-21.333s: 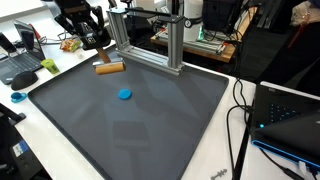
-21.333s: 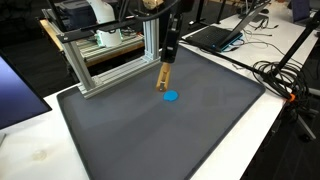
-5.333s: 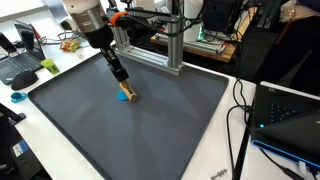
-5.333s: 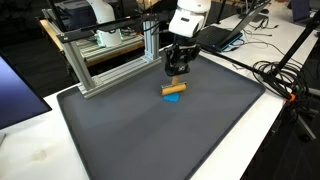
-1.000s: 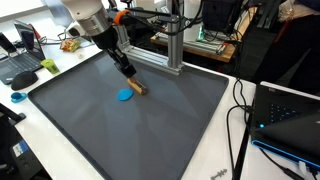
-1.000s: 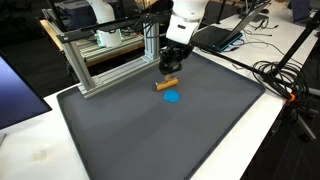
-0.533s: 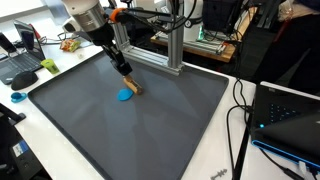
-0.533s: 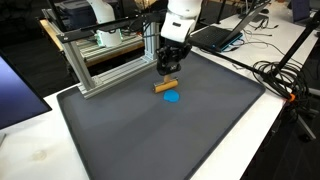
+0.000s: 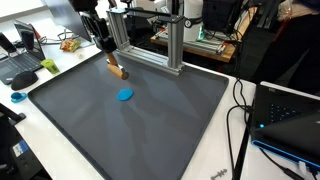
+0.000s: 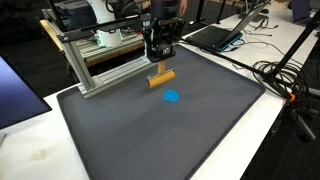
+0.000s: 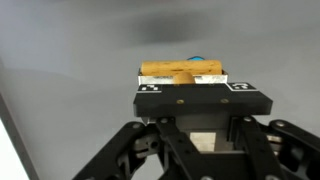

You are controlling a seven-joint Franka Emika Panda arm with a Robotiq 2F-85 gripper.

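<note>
Tool (image 9: 113, 67) stayed clamped on the wooden roller's handle; both had moved only a little from beside the blue disc (image 9: 125, 95), still above the dark mat; roller seemingly being carried off.

A silver aluminium-profile frame (image 9: 175, 45) stands at the dark grey mat's (image 9: 150, 130) far edge; black cables (image 9: 240, 105) lie beside.

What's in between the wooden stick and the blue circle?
Nothing. Only bare dark mat lies between the wooden stick and the blue circle. Both exterior views show that gap.
</note>
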